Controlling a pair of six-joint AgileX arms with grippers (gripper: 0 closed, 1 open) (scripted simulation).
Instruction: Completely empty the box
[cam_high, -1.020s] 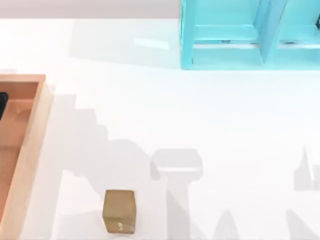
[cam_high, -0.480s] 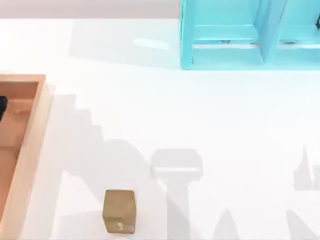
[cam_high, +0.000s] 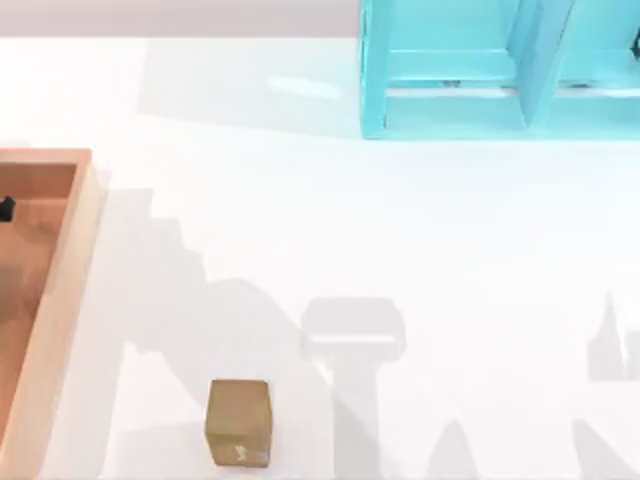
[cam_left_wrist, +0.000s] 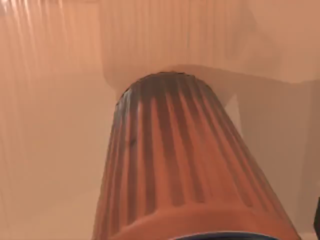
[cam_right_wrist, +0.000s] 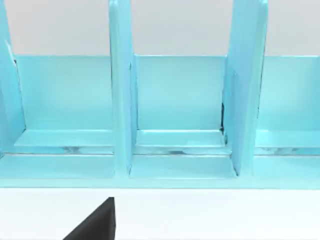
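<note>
While the shallow open-topped wooden box with tan walls and orange-brown floor (cam_high: 60, 290) sits at the far-left edge of the white surface (cam_high: 400, 230), a small black tip (cam_high: 5, 208) shows over its floor at the top view's left border. Probably part of the left arm; whether the left claw is open or closed, or has hold of anything, cannot be told.

Left wrist view: a ribbed, orange-brown cylinder with dark vertical stripes (cam_left_wrist: 185, 170) stands very close below the camera on the box floor, long axis running toward the lens. Judged the item to be lifted out; it lies directly under the left claw, so the left arm is far nearer.

Top view adds a small tan cube (cam_high: 238, 422) near the bottom edge, left of centre, on the surface, outside the box.

Right wrist view faces the light blue shelf unit (cam_right_wrist: 180, 100) at the far right; a black wedge (cam_right_wrist: 97, 222) sits at the frame's lower edge, right claw state unreadable. Right arm looks idle.
</note>
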